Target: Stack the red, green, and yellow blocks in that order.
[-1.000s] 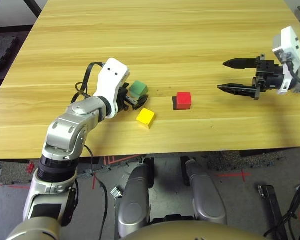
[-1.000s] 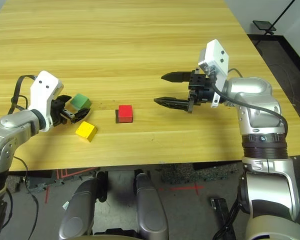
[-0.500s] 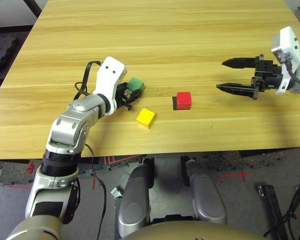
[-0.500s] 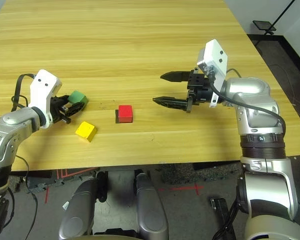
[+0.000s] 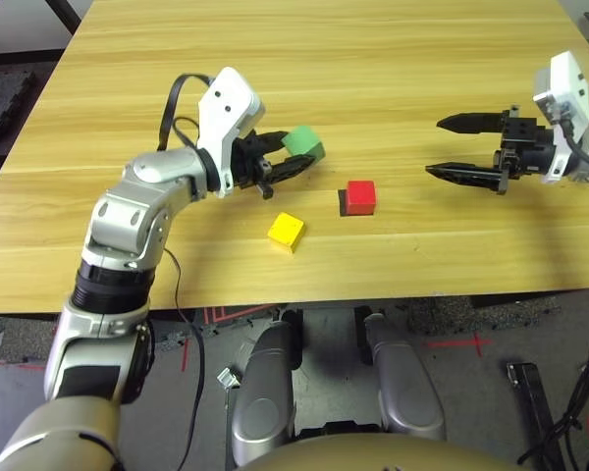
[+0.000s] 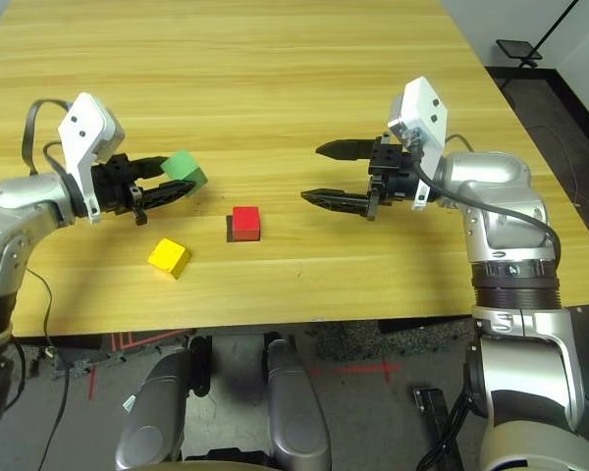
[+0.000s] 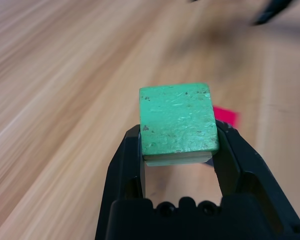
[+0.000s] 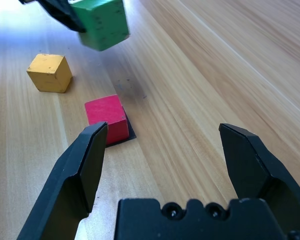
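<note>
My left gripper [image 5: 293, 157] is shut on the green block [image 5: 303, 144], holding it in the air above the table, up and to the left of the red block [image 5: 361, 195]. In the left wrist view the green block [image 7: 177, 124] sits clamped between the two black fingers [image 7: 127, 165]. The red block rests on a flat black square patch [image 5: 344, 203] near the table's middle. The yellow block [image 5: 287, 231] lies on the table to the red block's left, nearer the front edge. My right gripper [image 5: 463, 147] hovers open to the right of the red block, with nothing between its fingers.
The wooden table [image 5: 373, 59] stretches wide behind the blocks. Its front edge [image 5: 373, 294] runs just below the yellow block. A black cable [image 5: 172, 98] loops from my left wrist.
My left gripper has lifted the green block off the table and carried it up and to the right, toward the red block. The right gripper has stayed in place.
</note>
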`<move>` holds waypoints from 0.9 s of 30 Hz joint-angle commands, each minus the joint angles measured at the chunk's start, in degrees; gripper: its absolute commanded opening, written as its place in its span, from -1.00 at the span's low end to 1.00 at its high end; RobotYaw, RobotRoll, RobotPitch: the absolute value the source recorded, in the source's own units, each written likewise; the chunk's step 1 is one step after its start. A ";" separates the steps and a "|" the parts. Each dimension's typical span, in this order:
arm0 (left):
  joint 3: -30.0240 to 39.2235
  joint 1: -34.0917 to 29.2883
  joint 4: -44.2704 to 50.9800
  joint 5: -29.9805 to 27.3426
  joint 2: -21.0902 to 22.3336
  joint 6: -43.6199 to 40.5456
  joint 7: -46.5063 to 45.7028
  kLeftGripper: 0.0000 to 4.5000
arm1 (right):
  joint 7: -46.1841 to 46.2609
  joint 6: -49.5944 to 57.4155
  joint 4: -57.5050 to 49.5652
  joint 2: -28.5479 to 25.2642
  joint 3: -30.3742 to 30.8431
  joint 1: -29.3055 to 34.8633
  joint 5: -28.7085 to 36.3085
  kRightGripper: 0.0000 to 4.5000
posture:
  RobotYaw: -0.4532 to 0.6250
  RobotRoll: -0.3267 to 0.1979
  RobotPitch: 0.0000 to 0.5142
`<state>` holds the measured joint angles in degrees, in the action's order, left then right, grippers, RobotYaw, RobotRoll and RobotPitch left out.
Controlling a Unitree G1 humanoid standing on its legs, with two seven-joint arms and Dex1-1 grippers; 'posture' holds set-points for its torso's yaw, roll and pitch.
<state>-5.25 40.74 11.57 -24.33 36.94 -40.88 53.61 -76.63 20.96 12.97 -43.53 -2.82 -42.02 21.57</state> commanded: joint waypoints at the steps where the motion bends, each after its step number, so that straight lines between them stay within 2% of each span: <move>1: -2.81 2.84 0.38 -1.04 -0.99 -0.32 2.70 -0.10 | -0.85 0.15 -0.93 -1.31 -0.14 0.56 0.71 1.00 | 0.37 0.71 0.09; 11: -10.75 7.65 -5.00 2.88 -7.42 4.09 5.34 -0.10 | -3.64 4.55 -8.29 -6.06 -1.25 5.56 4.39 1.00 | 0.35 0.71 0.10; 12: -11.25 8.09 -5.89 3.43 -7.97 4.81 5.61 -0.10 | -3.73 4.75 -8.58 -6.52 -1.30 5.77 4.53 1.00 | 0.29 0.68 0.13; 15: -11.88 8.98 -8.03 4.23 -9.45 5.97 6.30 -0.10 | -3.75 5.37 -9.44 -7.57 -1.44 6.23 5.15 1.00 | 0.28 0.66 0.13; 27: -13.62 10.49 -18.42 8.80 -9.21 18.34 15.91 -0.10 | -2.99 7.06 -12.48 -9.43 -2.43 7.94 6.92 1.00 | 0.20 0.59 0.13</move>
<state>-18.34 50.28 -5.61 -16.50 27.56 -24.78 68.12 -79.61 27.66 2.01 -52.00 -4.05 -34.92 27.76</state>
